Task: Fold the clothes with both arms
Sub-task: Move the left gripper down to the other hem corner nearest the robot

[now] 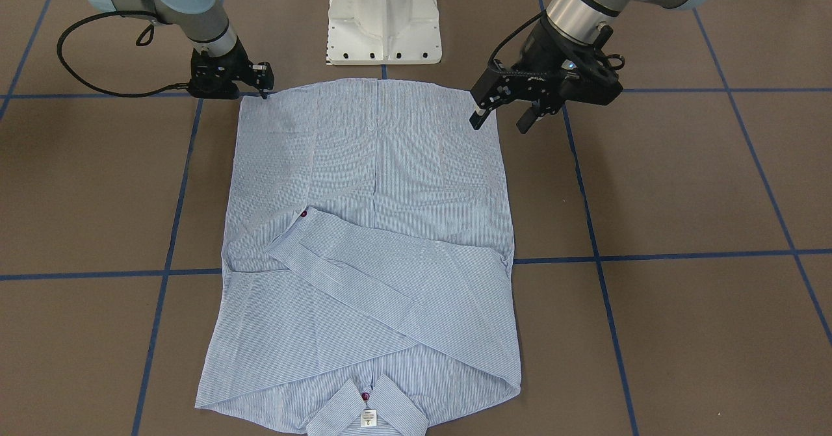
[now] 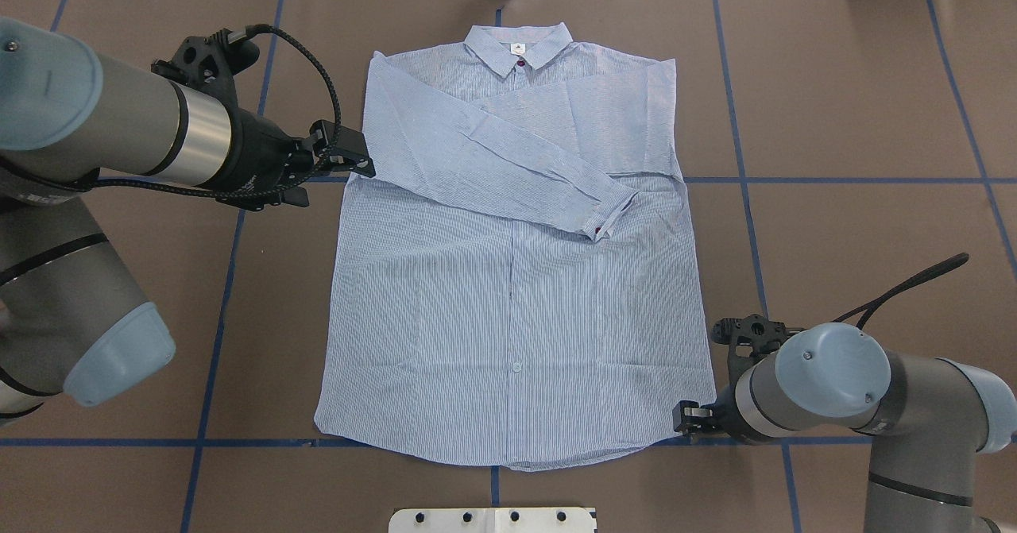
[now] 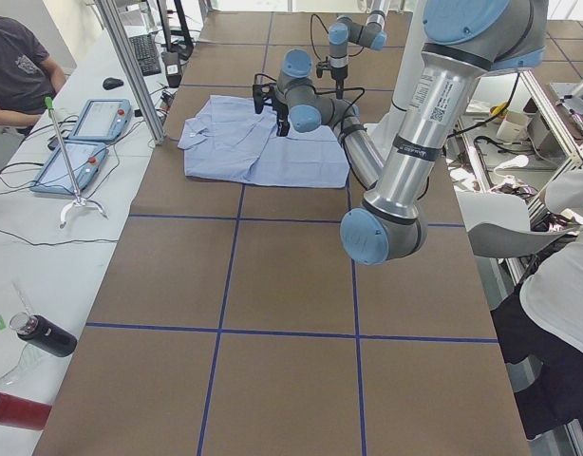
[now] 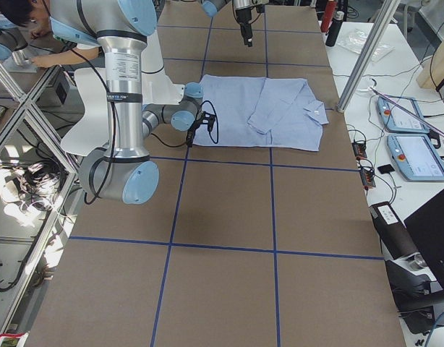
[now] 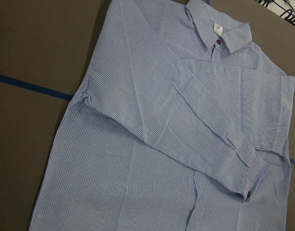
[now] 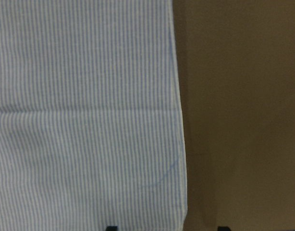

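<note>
The light blue striped shirt [image 2: 516,295] lies flat on the brown table, front up, collar [image 2: 518,43] away from me and both sleeves folded across the chest. My left gripper [image 2: 359,160] is open and empty, raised above the shirt's left side; in the front view it [image 1: 504,121] hangs over the hem corner. Its wrist view looks down on the folded sleeves [image 5: 186,120]. My right gripper [image 2: 687,420] is open and low at the hem's right corner [image 1: 264,82]. Its fingertips [image 6: 111,227] stand on either side of the shirt's edge [image 6: 178,96].
The white pedestal base [image 1: 385,17] stands just behind the hem. Blue tape lines [image 2: 794,179] grid the brown table. A side table with teach pendants [image 3: 92,119] and bottles [image 3: 45,334] runs along the table's far side.
</note>
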You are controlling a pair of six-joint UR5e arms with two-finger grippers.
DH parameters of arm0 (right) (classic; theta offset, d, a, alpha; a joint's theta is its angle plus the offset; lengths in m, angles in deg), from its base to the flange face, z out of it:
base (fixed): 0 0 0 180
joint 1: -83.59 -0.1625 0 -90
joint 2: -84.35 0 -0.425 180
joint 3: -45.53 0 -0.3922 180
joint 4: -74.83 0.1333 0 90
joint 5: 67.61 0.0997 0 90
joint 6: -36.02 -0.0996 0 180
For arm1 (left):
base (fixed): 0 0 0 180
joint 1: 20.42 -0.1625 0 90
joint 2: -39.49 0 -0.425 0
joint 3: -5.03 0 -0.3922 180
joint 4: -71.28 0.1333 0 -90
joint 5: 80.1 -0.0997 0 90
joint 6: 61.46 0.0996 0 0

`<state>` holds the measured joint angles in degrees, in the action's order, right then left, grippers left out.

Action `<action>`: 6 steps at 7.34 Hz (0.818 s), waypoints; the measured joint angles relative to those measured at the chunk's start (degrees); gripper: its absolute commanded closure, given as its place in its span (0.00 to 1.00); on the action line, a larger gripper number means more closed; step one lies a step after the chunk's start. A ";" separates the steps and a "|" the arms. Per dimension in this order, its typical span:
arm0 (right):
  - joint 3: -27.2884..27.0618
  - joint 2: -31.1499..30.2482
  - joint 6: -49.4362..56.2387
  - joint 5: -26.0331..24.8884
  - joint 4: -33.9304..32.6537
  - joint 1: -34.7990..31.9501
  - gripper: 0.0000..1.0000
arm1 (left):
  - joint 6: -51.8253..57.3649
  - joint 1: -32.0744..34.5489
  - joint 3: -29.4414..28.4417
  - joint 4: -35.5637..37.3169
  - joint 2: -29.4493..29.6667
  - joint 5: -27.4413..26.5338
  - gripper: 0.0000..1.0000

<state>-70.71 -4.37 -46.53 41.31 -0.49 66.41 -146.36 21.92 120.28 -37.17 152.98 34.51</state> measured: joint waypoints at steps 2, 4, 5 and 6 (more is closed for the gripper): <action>0.35 -0.19 0.00 0.21 -0.08 -0.10 0.29 | 0.00 0.07 0.04 0.07 -0.06 0.00 0.01; 0.63 -0.28 -0.08 0.49 -0.09 -0.34 0.38 | 0.00 0.11 0.09 0.08 -0.04 0.00 0.01; 0.72 -0.30 -0.15 0.65 -0.11 -0.45 0.42 | 0.00 0.14 0.10 0.08 -0.03 0.00 0.01; 0.76 -0.29 -0.23 0.77 -0.15 -0.55 0.67 | 0.00 0.17 0.09 0.08 -0.03 0.02 0.01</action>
<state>-69.95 -4.66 -46.75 42.08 -0.63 65.86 -146.36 22.09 120.38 -37.09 152.96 34.53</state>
